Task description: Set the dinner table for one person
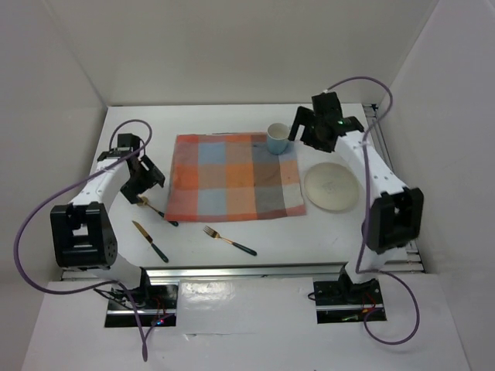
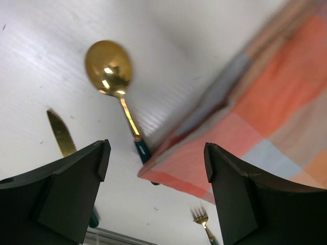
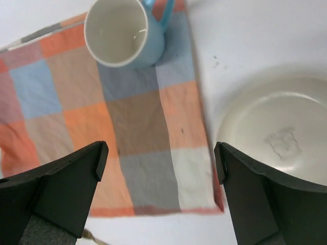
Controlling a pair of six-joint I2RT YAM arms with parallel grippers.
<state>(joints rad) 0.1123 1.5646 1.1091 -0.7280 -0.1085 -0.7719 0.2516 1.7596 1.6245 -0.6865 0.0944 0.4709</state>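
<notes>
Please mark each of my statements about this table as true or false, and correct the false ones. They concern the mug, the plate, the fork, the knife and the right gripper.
1. The blue mug stands upright on the checked cloth. True.
2. The plate lies on the checked cloth. False: it lies on the bare table, to the right of the cloth.
3. The fork lies on the table, on the near side of the cloth. True.
4. The right gripper holds the mug. False: its jaws are open and empty.
5. The knife stands inside the mug. False: it lies flat on the table, left of the fork, and the mug is empty.
</notes>
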